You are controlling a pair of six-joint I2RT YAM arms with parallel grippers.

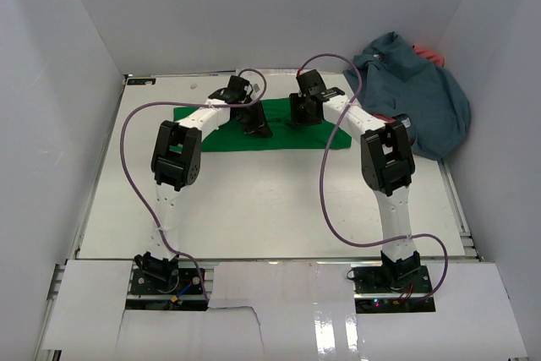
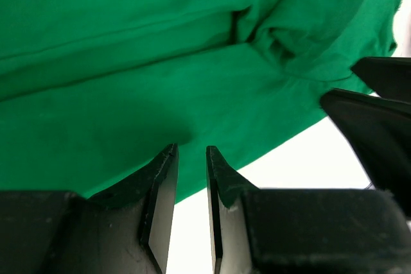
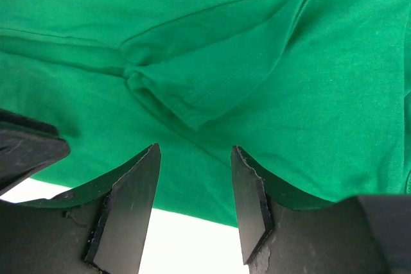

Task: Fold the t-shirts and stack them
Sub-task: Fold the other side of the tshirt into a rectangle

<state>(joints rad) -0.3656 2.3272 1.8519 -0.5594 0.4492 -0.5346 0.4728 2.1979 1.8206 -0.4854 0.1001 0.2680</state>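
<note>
A: Arm pose?
B: Both arms reach forward, elbows up, wrists bent down over the green t-shirt (image 1: pixel 211 137) at the far middle of the table (image 1: pixel 254 209). The left gripper (image 1: pixel 256 123) and right gripper (image 1: pixel 302 114) sit near each other over the shirt's centre.

A: Left jaws?
B: In the wrist view the left gripper (image 2: pixel 191 153) is only a thin slit apart. Its tips are at the near hem of the green t-shirt (image 2: pixel 128 62), with bare table (image 2: pixel 302 158) just below. Green cloth shows in the slit.

A: Right?
B: The right gripper (image 3: pixel 196 151) is roughly half open with nothing between the fingers. It's low over the green t-shirt (image 3: pixel 276 62), a folded-over sleeve ridge right ahead of the tips. Can't tell if it touches the cloth.

A: How does the shirt lie?
B: Flat, as a wide strip, bunched in the middle between the two grippers. The right forearm crosses its right end in the top view.

A: Anything else?
B: A blue-grey t-shirt (image 1: pixel 423 99) is heaped in the far right corner against the wall (image 1: pixel 499 124), apart from the green one. A coral red t-shirt (image 1: pixel 433 57) peeks out behind it. Purple cables (image 1: pixel 123 154) loop off both arms.
</note>
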